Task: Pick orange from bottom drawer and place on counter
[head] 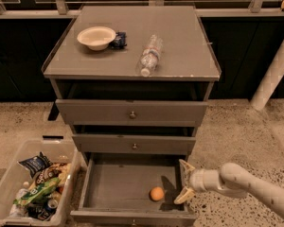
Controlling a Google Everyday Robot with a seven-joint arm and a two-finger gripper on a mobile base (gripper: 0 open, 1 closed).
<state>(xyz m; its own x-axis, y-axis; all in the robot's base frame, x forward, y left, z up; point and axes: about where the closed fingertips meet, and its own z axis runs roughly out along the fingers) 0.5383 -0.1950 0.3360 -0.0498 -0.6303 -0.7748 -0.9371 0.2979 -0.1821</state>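
The orange (pixel 156 193) lies in the open bottom drawer (pixel 118 183), near its front right corner. My gripper (pixel 184 181) comes in from the lower right on a pale arm and sits at the drawer's right wall, just right of the orange and apart from it. Its two cream fingers (pixel 185 165) are spread wide and hold nothing. The counter (pixel 180 37) is the grey top of the cabinet above.
On the counter stand a white bowl (pixel 96 37), a small dark packet (pixel 119 39) beside it, and a clear plastic bottle (pixel 149 56) lying on its side. A clear bin (pixel 19 164) of snack packs sits on the floor at the left. A white post (pixel 274 70) stands at the right.
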